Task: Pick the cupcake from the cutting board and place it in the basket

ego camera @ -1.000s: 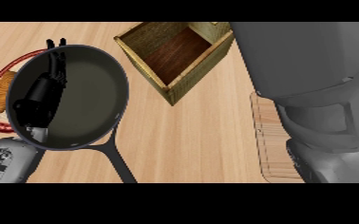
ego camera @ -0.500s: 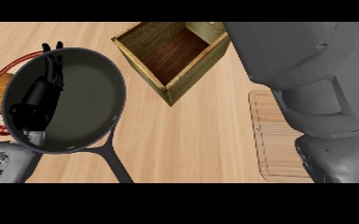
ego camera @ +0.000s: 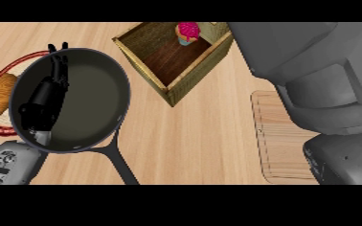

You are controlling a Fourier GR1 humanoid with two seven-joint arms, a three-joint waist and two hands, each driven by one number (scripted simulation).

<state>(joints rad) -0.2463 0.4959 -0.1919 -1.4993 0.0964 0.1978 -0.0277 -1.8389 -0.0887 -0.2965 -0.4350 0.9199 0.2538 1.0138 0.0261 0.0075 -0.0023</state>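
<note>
At the lower right of the frame a bare strip of the cutting board (ego camera: 279, 139) shows beside the big grey right forearm (ego camera: 311, 76), which fills the right side and climbs toward the upper right. The right hand itself is out of sight, so whether its fingers are spread or pinching cannot be told. At the lower left the left hand (ego camera: 44, 98) lies over the dark frying pan (ego camera: 88, 100), its black fingers straight and slightly apart, pointing up the frame and holding nothing. A red-rimmed plate (ego camera: 17, 67) peeks out from behind the pan at the left edge.

Farther back, at upper centre, sits the wooden basket (ego camera: 191, 84). The cupcake (ego camera: 187, 32) stands inside it near the far wall, pink frosting above a pale wrapper; nothing visibly grips it.

By the look of it, the cupcake is light and fragile: soft frosting that would smear, a thin wrapper that crushes. The sensible hold is low on the wrapper's sides, well below the frosting.
</note>
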